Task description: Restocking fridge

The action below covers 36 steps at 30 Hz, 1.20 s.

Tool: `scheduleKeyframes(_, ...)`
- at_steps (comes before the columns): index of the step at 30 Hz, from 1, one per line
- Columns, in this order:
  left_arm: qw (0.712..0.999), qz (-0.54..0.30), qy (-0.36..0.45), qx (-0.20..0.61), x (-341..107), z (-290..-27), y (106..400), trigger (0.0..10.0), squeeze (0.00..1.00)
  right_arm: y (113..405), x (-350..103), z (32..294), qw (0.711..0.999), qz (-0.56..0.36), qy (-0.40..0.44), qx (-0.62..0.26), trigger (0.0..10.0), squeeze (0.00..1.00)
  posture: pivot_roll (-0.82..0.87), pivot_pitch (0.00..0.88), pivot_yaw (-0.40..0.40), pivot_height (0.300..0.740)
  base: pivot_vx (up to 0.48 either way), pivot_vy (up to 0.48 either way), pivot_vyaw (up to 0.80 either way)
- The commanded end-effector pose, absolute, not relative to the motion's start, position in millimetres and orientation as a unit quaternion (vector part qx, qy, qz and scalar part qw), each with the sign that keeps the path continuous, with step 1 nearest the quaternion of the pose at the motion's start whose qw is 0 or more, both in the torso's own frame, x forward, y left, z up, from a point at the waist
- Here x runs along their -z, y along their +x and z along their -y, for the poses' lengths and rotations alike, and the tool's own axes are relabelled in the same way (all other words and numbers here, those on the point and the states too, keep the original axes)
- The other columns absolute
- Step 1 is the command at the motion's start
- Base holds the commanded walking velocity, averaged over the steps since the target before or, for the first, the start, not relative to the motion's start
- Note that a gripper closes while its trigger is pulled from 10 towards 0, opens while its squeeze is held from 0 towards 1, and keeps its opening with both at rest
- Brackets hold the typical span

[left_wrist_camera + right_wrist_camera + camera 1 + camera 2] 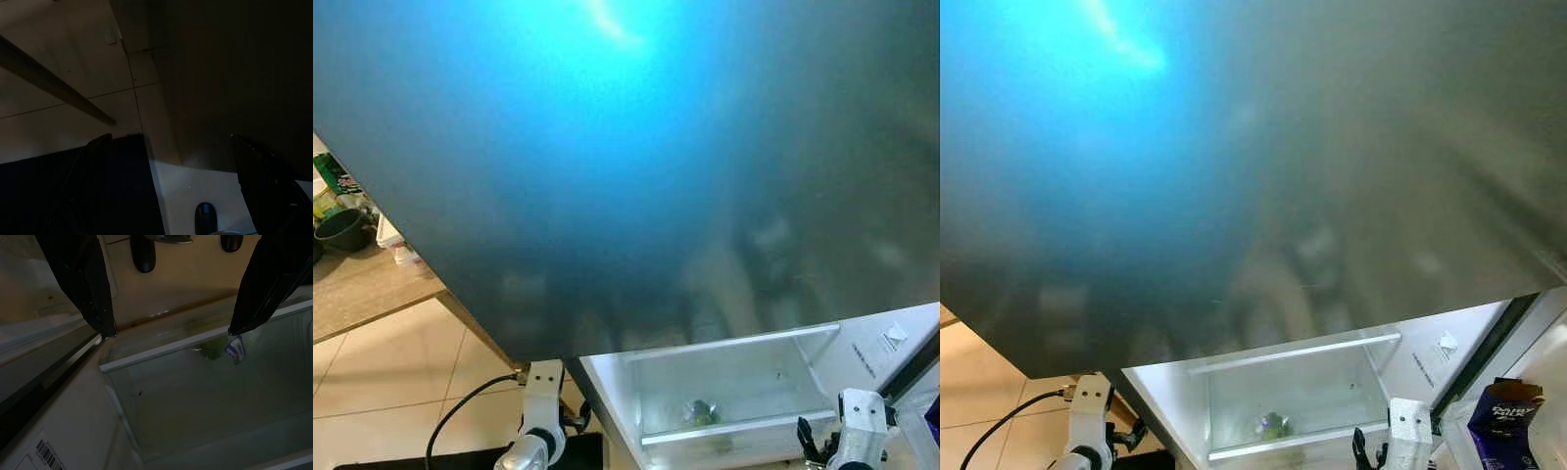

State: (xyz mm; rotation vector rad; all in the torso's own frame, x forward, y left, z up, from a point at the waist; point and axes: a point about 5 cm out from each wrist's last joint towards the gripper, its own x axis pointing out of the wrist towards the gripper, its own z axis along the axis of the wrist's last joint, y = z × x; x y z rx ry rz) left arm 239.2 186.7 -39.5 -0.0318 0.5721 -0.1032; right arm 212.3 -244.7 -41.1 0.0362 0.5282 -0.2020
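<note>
Fridge's closed upper door (636, 166) fills most of the head view, w/ a blue glare at upper centre; the open lower door's clear bin (734, 392) sits lower right of frame. Inside the fridge compartment, a small green item w/ a blue-white label (700, 413) lies low at the bottom, centre; can't tell what it is. Looks light, prob. soft or bagged, so likely crushable; best taken gently around its middle, from above past the compartment's white rail. Right gripper (171, 330) hangs just above that rail, fingers spread wide, nothing held. Left gripper (171, 186) idle at lower left over the floor tiles (401, 362), also spread & empty. Dark blue packet (1506, 411) at far lower right, counter (367, 284) w/ pot at left.
</note>
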Motion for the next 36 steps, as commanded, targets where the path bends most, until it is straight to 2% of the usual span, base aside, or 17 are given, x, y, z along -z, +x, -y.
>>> scheduleKeyframes(1, 0.955, -0.291, -0.019, 0.05, 41.9, -187.4, 236.5, 10.0, 0.0, 206.4, 46.4, 240.5, 0.957, -0.275, 0.012, 0.09, 10.0, 0.0, -0.09, 0.099, 0.115, 0.73, 0.0, 0.0, 0.0)
scheduleKeyframes(12, 0.953, -0.299, -0.021, 0.052, 45.1, -185.4, 233.0, 10.0, 0.0, 205.9, 46.2, 243.3, 0.956, -0.28, -0.003, 0.085, 10.0, 0.0, -0.1, 0.091, 0.108, 0.73, -0.136, 0.0, 0.0)
scheduleKeyframes(36, 0.953, -0.296, -0.024, 0.053, 45.2, -183.3, 232.6, 10.0, 0.0, 209.0, 43.5, 243.4, 0.959, -0.274, -0.016, 0.075, 10.0, 0.0, -0.1, 0.087, 0.102, 0.73, -0.316, 0.0, 0.0)
